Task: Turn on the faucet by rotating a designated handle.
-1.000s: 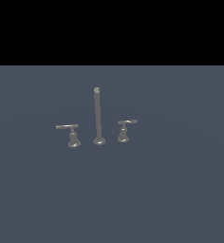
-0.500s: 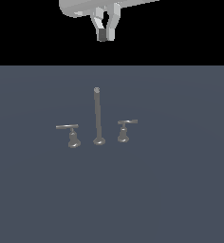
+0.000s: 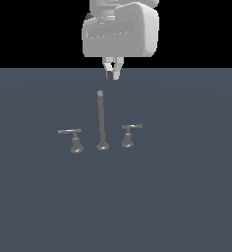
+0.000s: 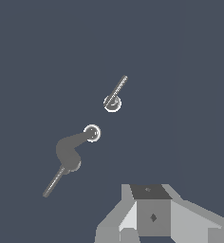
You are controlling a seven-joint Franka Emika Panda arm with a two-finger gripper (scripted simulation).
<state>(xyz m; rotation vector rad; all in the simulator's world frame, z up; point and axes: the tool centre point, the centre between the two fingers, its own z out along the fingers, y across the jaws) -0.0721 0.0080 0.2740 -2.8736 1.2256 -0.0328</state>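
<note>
On the dark slate-grey floor (image 3: 187,206) stands the small grey metal three-piece faucet (image 3: 102,123): the stubby-barred grey lever handle (image 3: 129,135) on its flared base lies toward the exterior view's right of the tall thin spout column (image 3: 101,118), and the longer-barred grey lever (image 3: 73,140) toward its left. In front and above hangs the white arm's gripper (image 3: 112,73), fingers nearly together and holding nothing, well apart from the handle.

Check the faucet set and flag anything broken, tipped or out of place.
Nothing stands out. The spout column stands upright between the handle and the longer lever, both seated on their bases. The gripper hangs above, touching nothing.
</note>
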